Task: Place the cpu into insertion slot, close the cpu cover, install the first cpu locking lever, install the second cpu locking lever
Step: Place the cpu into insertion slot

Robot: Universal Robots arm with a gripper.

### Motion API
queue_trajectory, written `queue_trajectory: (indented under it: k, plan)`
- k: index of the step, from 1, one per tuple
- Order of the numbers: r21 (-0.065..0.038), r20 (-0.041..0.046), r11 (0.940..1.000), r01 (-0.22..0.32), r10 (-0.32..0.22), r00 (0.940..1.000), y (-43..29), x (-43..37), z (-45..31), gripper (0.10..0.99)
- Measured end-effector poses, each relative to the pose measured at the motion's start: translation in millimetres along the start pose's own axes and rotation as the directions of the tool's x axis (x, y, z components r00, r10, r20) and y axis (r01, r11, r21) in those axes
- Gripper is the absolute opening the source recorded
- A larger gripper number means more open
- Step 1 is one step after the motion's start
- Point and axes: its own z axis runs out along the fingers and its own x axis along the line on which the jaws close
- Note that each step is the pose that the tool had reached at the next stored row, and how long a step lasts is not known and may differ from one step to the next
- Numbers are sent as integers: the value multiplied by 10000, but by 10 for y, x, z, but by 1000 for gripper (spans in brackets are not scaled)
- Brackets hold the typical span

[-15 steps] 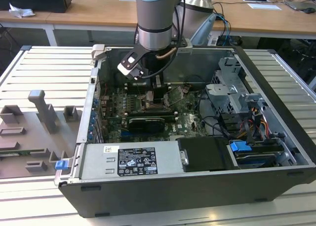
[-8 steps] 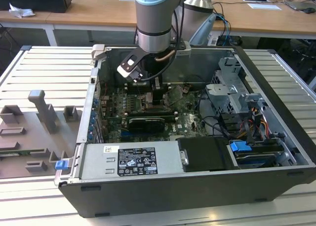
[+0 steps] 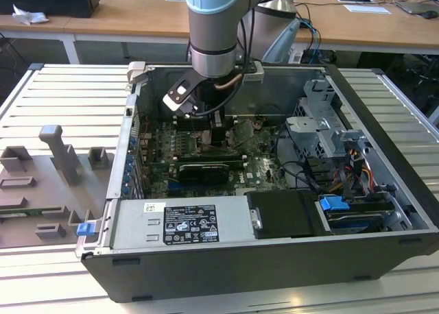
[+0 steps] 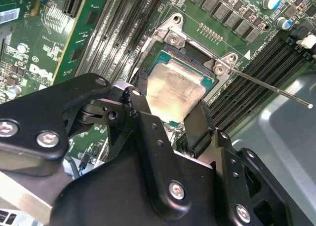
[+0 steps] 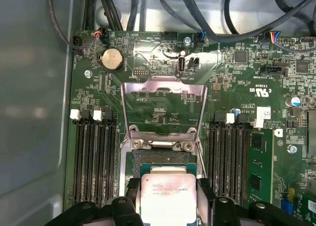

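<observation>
Inside the open computer case [image 3: 384,122], my gripper [image 3: 209,132] reaches down to the motherboard. In both wrist views the black fingers [image 4: 140,88] sit against two opposite edges of the cpu [image 4: 175,90], a silvery square chip. My gripper [image 4: 170,95] is shut on it. The cpu [image 5: 168,196] sits low over the insertion slot [image 5: 143,159], whose dark field shows just beyond the chip. The cpu cover [image 5: 163,85] is swung open, with the board visible through its window. A thin metal locking lever [image 4: 266,85] sticks out free from the socket corner.
Long black memory slots [image 5: 94,162] flank the socket on both sides. A black card [image 3: 202,170], the power supply [image 3: 178,221] and a drive cage [image 3: 322,129] crowd the case. Cables [image 5: 197,18] hang by the far wall. Grey fixtures [image 3: 58,156] stand on the table outside.
</observation>
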Motion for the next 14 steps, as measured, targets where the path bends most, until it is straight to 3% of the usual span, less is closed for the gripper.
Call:
queue_trajectory:
  k: [3, 14]
  plan:
    - [19, 23, 9994, -354, 354, 9994, -4, 4, 49, 537]
    - [81, 24, 9993, -365, 364, 9993, 21, 43, 124, 537]
